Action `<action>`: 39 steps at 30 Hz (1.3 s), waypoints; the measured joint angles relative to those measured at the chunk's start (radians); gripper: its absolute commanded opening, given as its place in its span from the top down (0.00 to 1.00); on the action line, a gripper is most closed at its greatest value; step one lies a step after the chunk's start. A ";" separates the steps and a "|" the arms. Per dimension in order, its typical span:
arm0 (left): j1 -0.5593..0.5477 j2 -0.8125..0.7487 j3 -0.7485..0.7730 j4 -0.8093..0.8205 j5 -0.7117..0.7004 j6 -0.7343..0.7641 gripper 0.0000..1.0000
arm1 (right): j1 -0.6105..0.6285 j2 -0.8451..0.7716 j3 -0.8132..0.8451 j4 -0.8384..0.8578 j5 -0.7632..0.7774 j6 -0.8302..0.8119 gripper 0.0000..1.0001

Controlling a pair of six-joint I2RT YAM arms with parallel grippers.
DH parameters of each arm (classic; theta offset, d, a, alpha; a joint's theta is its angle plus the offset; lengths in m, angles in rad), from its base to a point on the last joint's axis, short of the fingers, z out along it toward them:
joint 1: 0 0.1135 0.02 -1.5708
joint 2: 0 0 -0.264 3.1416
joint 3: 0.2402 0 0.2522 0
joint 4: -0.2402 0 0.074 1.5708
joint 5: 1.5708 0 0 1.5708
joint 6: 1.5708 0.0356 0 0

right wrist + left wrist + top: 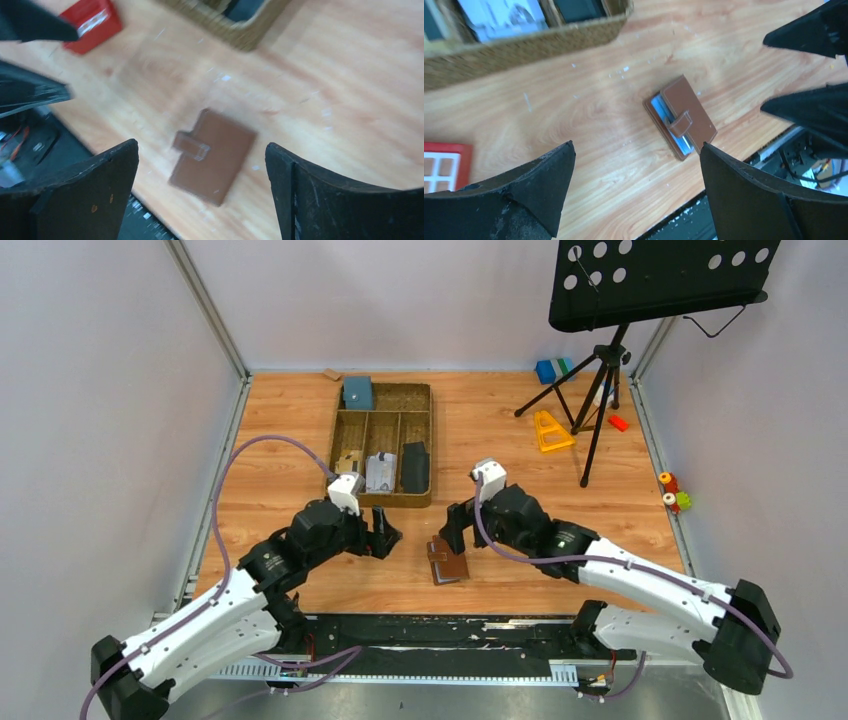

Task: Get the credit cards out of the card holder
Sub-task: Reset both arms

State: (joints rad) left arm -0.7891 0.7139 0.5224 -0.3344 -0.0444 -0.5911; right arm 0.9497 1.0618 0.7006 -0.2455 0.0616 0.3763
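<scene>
The card holder point(448, 562) lies folded flat on the wooden table near its front edge, brown, with its small tab across the cover. In the left wrist view the card holder point(684, 117) shows a blue card edge point(658, 106) between its flaps. My left gripper point(388, 538) hovers just left of it, open and holding nothing. The left gripper point(636, 146) has bare table between its fingers. My right gripper point(455, 528) hangs just above and behind the holder, open. In the right wrist view, which is blurred, the right gripper point(201, 145) frames the card holder point(212, 155) without touching it.
A wicker tray point(381, 502) with compartments stands behind the grippers, a blue-teal pouch point(357, 392) at its far end. A red box point(92, 22) lies under the left arm. A music stand tripod point(600, 370), an orange triangle point(550, 430) and small toys point(675, 490) sit at the right.
</scene>
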 measured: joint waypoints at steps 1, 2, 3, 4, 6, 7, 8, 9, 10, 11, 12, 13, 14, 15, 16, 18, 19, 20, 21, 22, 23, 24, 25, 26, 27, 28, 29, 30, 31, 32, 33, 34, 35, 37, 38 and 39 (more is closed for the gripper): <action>0.000 -0.023 0.008 -0.007 -0.021 0.016 0.00 | -0.007 -0.026 0.000 0.000 0.046 -0.026 0.02; 0.000 -0.049 0.010 -0.005 -0.043 0.039 0.00 | -0.020 -0.045 0.000 0.001 0.093 -0.051 0.02; 0.000 -0.076 0.008 -0.004 -0.066 0.065 0.00 | -0.043 -0.056 0.000 0.002 0.132 -0.073 0.02; 0.000 -0.109 -0.002 0.013 -0.099 0.098 0.00 | -0.080 -0.064 0.000 0.002 0.163 -0.092 0.02; 0.000 -0.165 -0.038 0.054 -0.174 0.150 0.00 | -0.204 -0.069 -0.001 0.005 0.188 -0.111 0.02; 0.000 -0.187 -0.056 0.070 -0.208 0.169 0.00 | -0.262 -0.072 -0.004 0.010 0.197 -0.115 0.02; 0.000 -0.212 -0.080 0.096 -0.255 0.197 0.00 | -0.342 -0.082 -0.021 0.039 0.196 -0.117 0.01; 0.001 -0.230 -0.103 0.121 -0.301 0.228 0.00 | -0.415 -0.098 -0.046 0.067 0.198 -0.119 0.01; 0.005 -0.238 -0.121 0.148 -0.343 0.263 0.00 | -0.479 -0.121 -0.080 0.100 0.206 -0.125 0.01; 0.012 -0.235 -0.133 0.174 -0.378 0.295 0.00 | -0.520 -0.140 -0.111 0.127 0.212 -0.135 0.01; 0.023 -0.223 -0.143 0.203 -0.412 0.331 0.00 | -0.552 -0.165 -0.155 0.171 0.214 -0.155 0.00; 0.039 -0.204 -0.147 0.229 -0.443 0.366 0.00 | -0.569 -0.190 -0.201 0.216 0.206 -0.179 0.00; 0.052 -0.177 -0.150 0.264 -0.473 0.402 0.00 | -0.577 -0.210 -0.244 0.264 0.192 -0.203 0.00; 0.088 -0.157 -0.150 0.287 -0.492 0.424 0.00 | -0.584 -0.225 -0.290 0.320 0.172 -0.229 0.00; 0.124 -0.129 -0.152 0.325 -0.509 0.447 0.00 | -0.590 -0.230 -0.329 0.369 0.161 -0.253 0.00; 0.182 -0.078 -0.167 0.406 -0.530 0.483 0.00 | -0.607 -0.209 -0.367 0.426 0.150 -0.297 0.00; 0.202 -0.047 -0.180 0.456 -0.549 0.502 0.00 | -0.621 -0.186 -0.369 0.448 0.143 -0.319 0.00; 0.216 -0.008 -0.193 0.504 -0.565 0.525 0.00 | -0.642 -0.165 -0.369 0.469 0.137 -0.335 0.00; 0.221 0.032 -0.202 0.545 -0.576 0.547 0.00 | -0.663 -0.151 -0.369 0.484 0.131 -0.348 0.00; 0.230 0.075 -0.208 0.581 -0.586 0.570 0.00 | -0.697 -0.138 -0.369 0.497 0.114 -0.362 0.00; 0.240 0.113 -0.211 0.603 -0.586 0.584 0.00 | -0.733 -0.131 -0.369 0.509 0.103 -0.375 0.00; 0.263 0.154 -0.217 0.628 -0.579 0.599 0.00 | -0.764 -0.129 -0.372 0.524 0.096 -0.385 0.00; 0.298 0.184 -0.228 0.651 -0.569 0.607 0.00 | -0.791 -0.130 -0.380 0.545 0.092 -0.394 0.00; 0.349 0.202 -0.246 0.681 -0.550 0.611 0.00 | -0.815 -0.130 -0.391 0.573 0.089 -0.402 0.00; 0.402 0.208 -0.269 0.716 -0.531 0.611 0.00 | -0.830 -0.130 -0.402 0.591 0.087 -0.410 0.00; 0.467 0.210 -0.306 0.769 -0.506 0.605 0.00 | -0.843 -0.128 -0.416 0.612 0.084 -0.420 0.00; 0.517 0.216 -0.337 0.814 -0.486 0.600 0.00 | -0.855 -0.122 -0.430 0.632 0.078 -0.432 0.00; 0.561 0.231 -0.364 0.863 -0.460 0.594 0.00 | -0.860 -0.114 -0.439 0.647 0.077 -0.438 0.00; 0.600 0.262 -0.382 0.909 -0.440 0.589 0.00 | -0.865 -0.099 -0.452 0.677 0.077 -0.443 0.00; 0.621 0.295 -0.385 0.935 -0.425 0.585 0.00 | -0.868 -0.077 -0.465 0.713 0.080 -0.447 0.00; 0.637 0.339 -0.381 0.959 -0.405 0.582 0.00 | -0.870 -0.048 -0.480 0.754 0.086 -0.450 0.00; 0.645 0.373 -0.374 0.972 -0.387 0.582 0.00 | -0.871 -0.012 -0.490 0.791 0.090 -0.454 0.00; 0.649 0.402 -0.366 0.993 -0.373 0.583 0.00 | -0.871 0.024 -0.492 0.814 0.094 -0.458 0.00; 0.658 0.445 -0.359 1.060 -0.347 0.586 0.00 | -0.873 0.080 -0.492 0.851 0.095 -0.462 0.00; 0.666 0.467 -0.361 1.106 -0.333 0.587 0.01 | -0.873 0.103 -0.492 0.870 0.096 -0.466 0.00; 0.682 0.507 -0.361 1.175 -0.313 0.586 0.01 | -0.874 0.130 -0.492 0.904 0.096 -0.469 0.00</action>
State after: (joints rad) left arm -0.1074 1.2213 0.1612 0.8406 -0.3576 -0.0055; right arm 0.0761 1.1923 0.2089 0.6590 0.1574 -0.0925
